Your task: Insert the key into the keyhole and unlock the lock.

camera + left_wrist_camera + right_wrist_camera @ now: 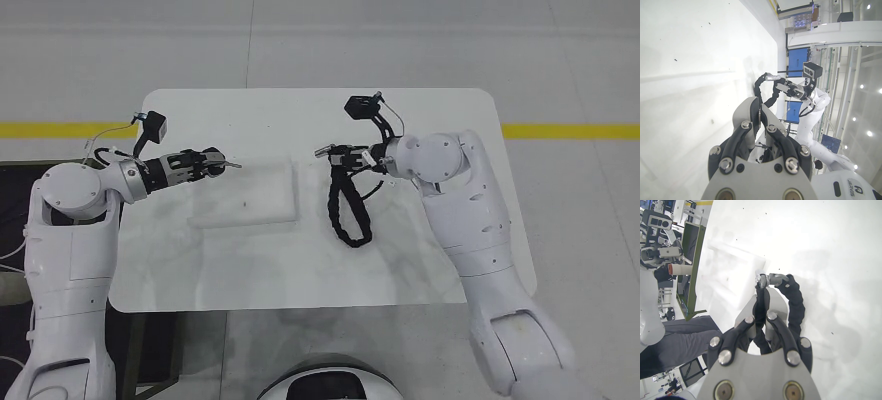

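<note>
My left gripper (218, 162) hovers over the left part of the white table, shut on a small metal key (232, 163) whose tip points right toward the lock. In the left wrist view the key (759, 118) is a thin blade pinched between the pads. My right gripper (345, 156) holds the black fabric-sleeved cable lock (350, 215) just behind its metal lock head (324, 152), with the loop hanging to the table. In the right wrist view the gripper (762, 294) is shut on the sleeve and the lock head (762, 279) points away toward the left arm. A gap separates key and lock head.
A white foam pad (245, 192) lies on the table (300, 270) between and below the two grippers. The table's far edge runs close behind both grippers. Bare tabletop stretches in front of the pad.
</note>
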Robot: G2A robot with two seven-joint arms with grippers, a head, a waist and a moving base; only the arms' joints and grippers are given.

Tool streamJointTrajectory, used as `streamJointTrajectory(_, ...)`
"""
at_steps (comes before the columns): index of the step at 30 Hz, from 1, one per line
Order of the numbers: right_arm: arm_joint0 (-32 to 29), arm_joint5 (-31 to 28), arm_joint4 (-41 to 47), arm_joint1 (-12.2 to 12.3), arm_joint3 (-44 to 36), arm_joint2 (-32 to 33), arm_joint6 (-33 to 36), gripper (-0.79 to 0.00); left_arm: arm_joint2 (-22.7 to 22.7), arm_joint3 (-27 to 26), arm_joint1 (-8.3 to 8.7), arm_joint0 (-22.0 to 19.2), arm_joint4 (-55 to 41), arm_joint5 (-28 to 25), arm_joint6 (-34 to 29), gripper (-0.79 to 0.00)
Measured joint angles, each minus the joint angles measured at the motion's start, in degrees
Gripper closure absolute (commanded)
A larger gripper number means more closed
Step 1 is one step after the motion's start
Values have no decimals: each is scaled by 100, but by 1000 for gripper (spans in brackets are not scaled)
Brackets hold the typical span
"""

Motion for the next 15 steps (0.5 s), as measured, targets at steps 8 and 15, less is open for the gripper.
streamJointTrajectory(8,-1894,-1092,1631,86,-1373,774,-1625,0,0,0,0,0,0,0,0,0)
streamJointTrajectory(15,-2163,-1921,4337,81,-754,773,-1326,0,0,0,0,0,0,0,0,0)
